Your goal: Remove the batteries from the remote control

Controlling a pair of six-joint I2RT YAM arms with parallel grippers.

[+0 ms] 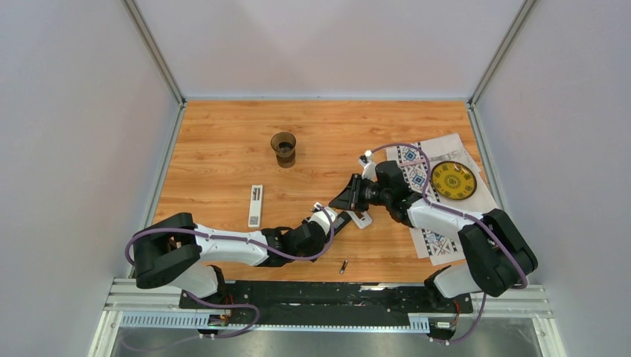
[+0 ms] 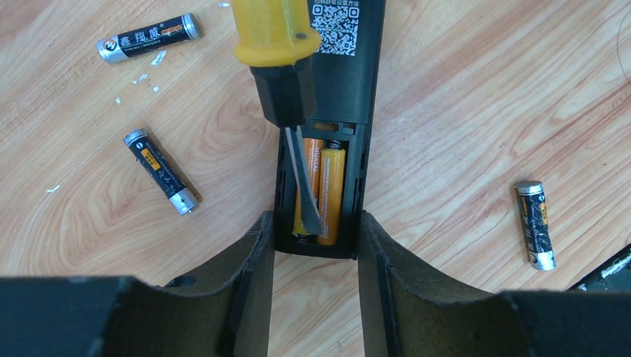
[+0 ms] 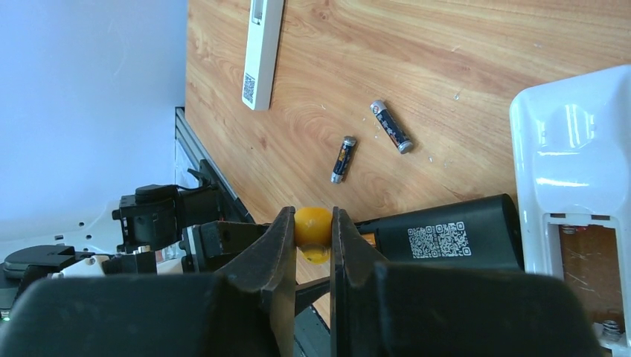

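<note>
In black remote [image 2: 350, 85], two orange batteries [image 2: 332, 195], three dark batteries [image 2: 161, 171] loose, left jaws gripping remote, right jaws pinching screwdriver [image 2: 271, 30].

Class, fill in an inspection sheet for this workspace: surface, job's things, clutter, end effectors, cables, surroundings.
Surface: wooden table, a few white flecks near the loose cells.
Job's things: black remote, bay open, two orange batteries inside; three dark batteries loose beside it.
Clutter: white remote, cup, patterned cloth with a yellow disc, open white casing.
End effectors: left end effector clamps the black remote's end; right end effector grips the screwdriver, blade in the bay.
Cables: purple cables along both arms, no snag seen.
Surroundings: plain walls; metal frame rails, black strip along the front edge.
</note>
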